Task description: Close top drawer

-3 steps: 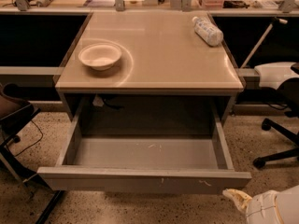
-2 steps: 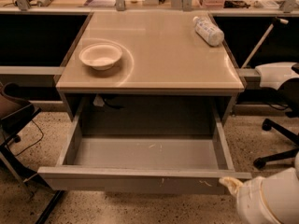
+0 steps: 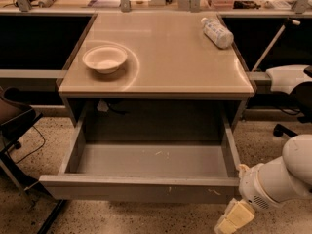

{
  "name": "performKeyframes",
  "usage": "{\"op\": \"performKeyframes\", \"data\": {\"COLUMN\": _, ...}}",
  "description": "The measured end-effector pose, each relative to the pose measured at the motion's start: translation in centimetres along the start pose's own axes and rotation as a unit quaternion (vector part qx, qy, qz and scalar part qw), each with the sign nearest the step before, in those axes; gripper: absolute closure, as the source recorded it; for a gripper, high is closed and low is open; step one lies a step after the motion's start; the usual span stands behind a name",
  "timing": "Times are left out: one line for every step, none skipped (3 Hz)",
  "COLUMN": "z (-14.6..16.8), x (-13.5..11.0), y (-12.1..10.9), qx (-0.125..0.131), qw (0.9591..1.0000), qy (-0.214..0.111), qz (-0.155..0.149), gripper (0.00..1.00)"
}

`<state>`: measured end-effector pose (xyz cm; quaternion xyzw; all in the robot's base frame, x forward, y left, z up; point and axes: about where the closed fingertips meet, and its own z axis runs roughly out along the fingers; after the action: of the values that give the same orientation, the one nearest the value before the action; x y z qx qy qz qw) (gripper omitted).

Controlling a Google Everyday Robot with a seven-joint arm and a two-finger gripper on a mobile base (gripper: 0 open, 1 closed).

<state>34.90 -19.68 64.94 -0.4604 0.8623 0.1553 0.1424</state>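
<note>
The top drawer point(image 3: 141, 188) is a wide, shallow grey metal drawer under the beige table point(image 3: 161, 52). It stands pulled far out toward me and its inside is empty. Its plain front panel shows small pale scratch marks. My white arm point(image 3: 278, 177) comes in from the lower right. My gripper point(image 3: 235, 218) is pale yellow and hangs at the drawer's front right corner, pointing down and to the left. It holds nothing that I can see.
A white bowl point(image 3: 105, 58) sits on the table's left side and a plastic bottle point(image 3: 217, 32) lies at its back right. A dark chair point(image 3: 14, 118) stands at the left and an office chair point(image 3: 292, 82) at the right. The floor is speckled.
My arm has moved down and left into view, from the bottom right corner to beside the drawer's front right corner. The drawer has not moved.
</note>
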Motion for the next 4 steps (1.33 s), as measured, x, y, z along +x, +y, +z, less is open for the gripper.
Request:
{"op": "performKeyframes", "data": {"z": 0.00, "x": 0.00, "y": 0.00, "qx": 0.000, "qw": 1.0000, "qy": 0.000, "qz": 0.000, "gripper": 0.00}}
{"op": "performKeyframes", "data": {"z": 0.00, "x": 0.00, "y": 0.00, "qx": 0.000, "qw": 1.0000, "qy": 0.000, "qz": 0.000, "gripper": 0.19}}
{"op": "performKeyframes", "data": {"z": 0.00, "x": 0.00, "y": 0.00, "qx": 0.000, "qw": 1.0000, "qy": 0.000, "qz": 0.000, "gripper": 0.42}}
{"op": "performKeyframes", "data": {"z": -0.02, "x": -0.01, "y": 0.00, "qx": 0.000, "qw": 1.0000, "qy": 0.000, "qz": 0.000, "gripper": 0.65}}
